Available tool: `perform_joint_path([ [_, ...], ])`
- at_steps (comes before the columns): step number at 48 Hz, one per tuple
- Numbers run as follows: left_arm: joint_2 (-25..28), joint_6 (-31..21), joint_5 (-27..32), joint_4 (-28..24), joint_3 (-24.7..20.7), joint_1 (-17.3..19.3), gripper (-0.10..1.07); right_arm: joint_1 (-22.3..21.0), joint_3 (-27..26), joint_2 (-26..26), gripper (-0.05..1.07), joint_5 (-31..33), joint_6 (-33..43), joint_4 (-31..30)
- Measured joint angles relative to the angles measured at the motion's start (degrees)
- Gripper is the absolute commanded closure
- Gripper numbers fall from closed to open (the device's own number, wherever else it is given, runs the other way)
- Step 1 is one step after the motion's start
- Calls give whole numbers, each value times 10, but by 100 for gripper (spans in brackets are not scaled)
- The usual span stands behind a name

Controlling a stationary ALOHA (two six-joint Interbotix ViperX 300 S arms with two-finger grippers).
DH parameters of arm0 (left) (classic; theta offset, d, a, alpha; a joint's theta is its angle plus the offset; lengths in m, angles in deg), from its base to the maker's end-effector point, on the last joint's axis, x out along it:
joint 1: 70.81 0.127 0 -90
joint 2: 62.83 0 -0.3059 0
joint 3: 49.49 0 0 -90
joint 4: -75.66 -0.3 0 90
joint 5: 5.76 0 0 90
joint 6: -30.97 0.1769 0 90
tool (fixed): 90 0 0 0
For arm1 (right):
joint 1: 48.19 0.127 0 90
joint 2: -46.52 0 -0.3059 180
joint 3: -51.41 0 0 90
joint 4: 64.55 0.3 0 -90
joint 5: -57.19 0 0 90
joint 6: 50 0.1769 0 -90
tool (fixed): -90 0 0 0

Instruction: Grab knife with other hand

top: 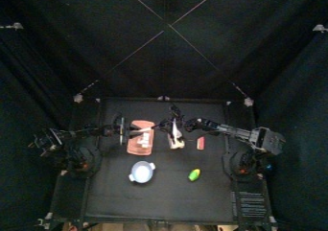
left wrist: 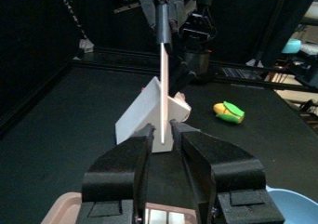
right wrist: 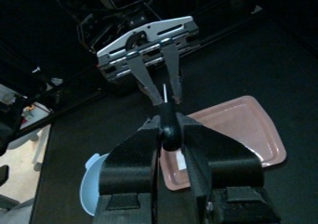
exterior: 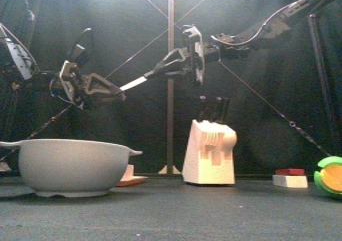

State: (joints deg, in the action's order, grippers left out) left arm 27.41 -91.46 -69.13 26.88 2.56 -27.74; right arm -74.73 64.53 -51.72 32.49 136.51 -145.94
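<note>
Black curtains, dark table [exterior: 174, 210] | knife [left wrist: 163, 88] held in mid-air between both arms, above the board [right wrist: 230, 139] | right gripper [right wrist: 170, 135] pinches one end — left gripper [left wrist: 166, 142] spread, blade between its jaws | advice: close squarely before the right lets go.

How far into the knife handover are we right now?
Done: the right claw holds the knife by its dark handle, up above the table. In hand: the left claw has its jaws on either side of the white blade. Left: the left closing firmly and the right letting go.
</note>
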Motion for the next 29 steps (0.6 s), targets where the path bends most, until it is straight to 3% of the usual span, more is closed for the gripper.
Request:
perform_joint_path([
  [21, 0, 0, -25, -2, -1, 4, 32, 0, 0, 0, 48, 0, 1, 0],
  [29, 0, 0, -26, -3, -1, 4, 43, 0, 0, -1, 48, -1, 1, 1],
])
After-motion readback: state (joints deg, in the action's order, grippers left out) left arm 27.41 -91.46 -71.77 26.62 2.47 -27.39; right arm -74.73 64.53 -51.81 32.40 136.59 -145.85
